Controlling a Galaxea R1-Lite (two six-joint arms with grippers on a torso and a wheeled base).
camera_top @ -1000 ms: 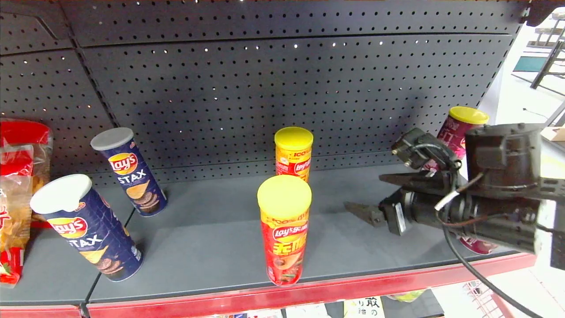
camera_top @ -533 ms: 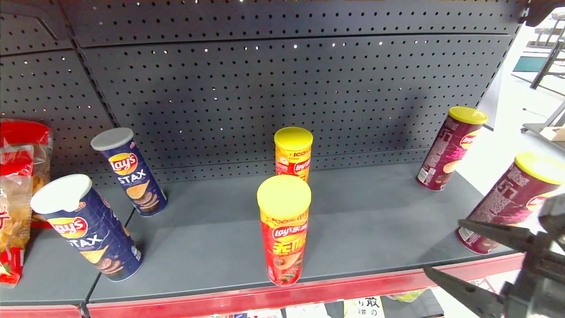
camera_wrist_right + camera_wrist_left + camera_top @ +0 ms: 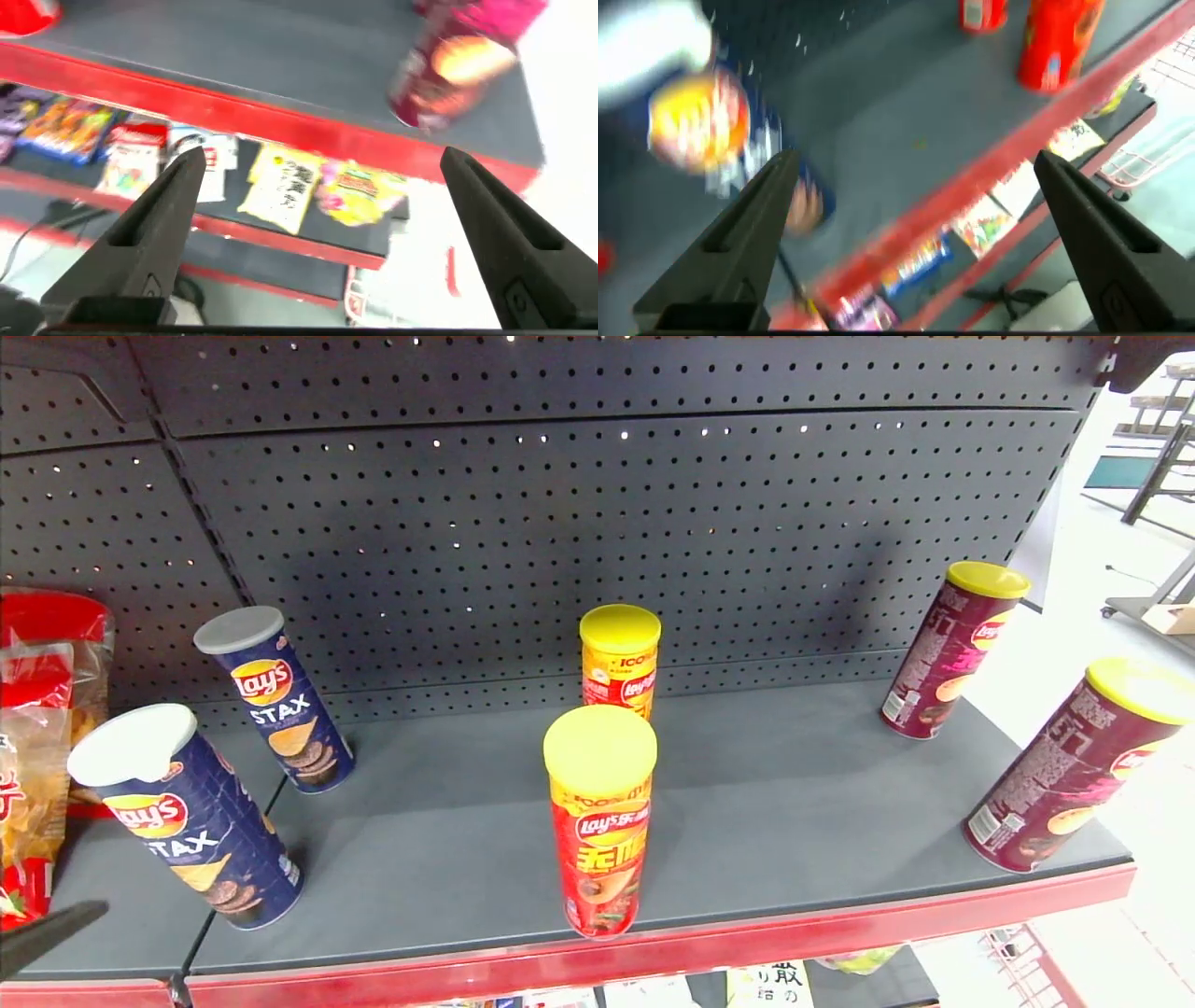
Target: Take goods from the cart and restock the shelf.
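Observation:
On the grey shelf (image 3: 775, 803) stand several chip cans: two blue ones (image 3: 191, 821) (image 3: 280, 705) at the left, a red one (image 3: 602, 826) in front of a yellow one (image 3: 619, 658) in the middle, and two maroon ones (image 3: 952, 653) (image 3: 1074, 770) at the right. My left gripper (image 3: 915, 159) is open and holds nothing, just off the shelf's front edge by the near blue can (image 3: 696, 126); one finger (image 3: 51, 929) pokes in at the head view's lower left. My right gripper (image 3: 322, 154) is open with nothing in it, below the shelf's front edge near the front maroon can (image 3: 458, 65).
Snack bags (image 3: 37, 747) crowd the shelf's far left. A perforated back panel (image 3: 597, 523) closes the rear. The red front lip (image 3: 653, 947) runs along the edge. Packets (image 3: 280, 187) lie on the shelf below. Wide gaps separate the can groups.
My right gripper drew back from the shelf, down and right, out of the head view, uncovering both maroon cans. A left finger has come in at the lower left.

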